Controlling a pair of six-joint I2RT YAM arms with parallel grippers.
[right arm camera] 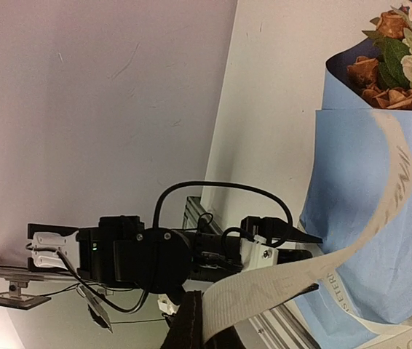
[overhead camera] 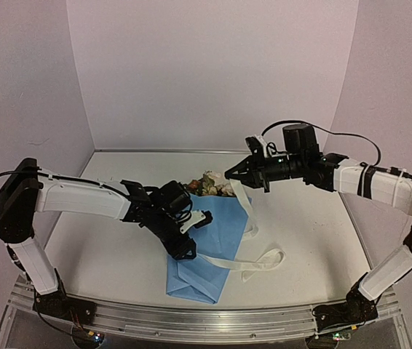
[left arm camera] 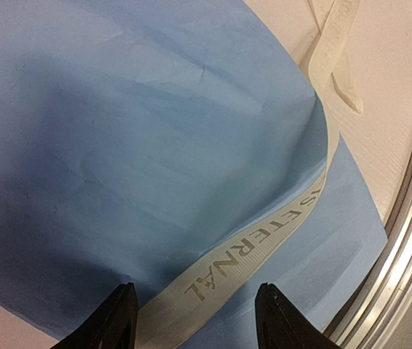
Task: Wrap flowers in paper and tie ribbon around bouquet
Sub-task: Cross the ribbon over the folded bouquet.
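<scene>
The bouquet (overhead camera: 200, 247) lies on the table as a light-blue paper (left arm camera: 155, 145) bundle. Its flowers (overhead camera: 210, 182) show at the far end, cream and rust blooms (right arm camera: 399, 58) with green leaves. The cream ribbon (overhead camera: 248, 218) hangs from my right gripper (overhead camera: 228, 175), which is shut on it above the blooms. From there it loops on the table and crosses the paper (right arm camera: 359, 218). In the right wrist view the ribbon (right arm camera: 279, 280) leaves the right gripper (right arm camera: 217, 323) at the bottom. My left gripper (left arm camera: 195, 320) is open and low over the bundle, with the printed ribbon (left arm camera: 228, 273) lying between its fingers (left arm camera: 115, 320).
An aluminium rail (overhead camera: 213, 323) runs along the table's near edge, close beside the bundle's narrow end (left arm camera: 410, 240). A loose ribbon end (left arm camera: 333, 54) lies on the white table to the right of the paper. White walls enclose the back and sides.
</scene>
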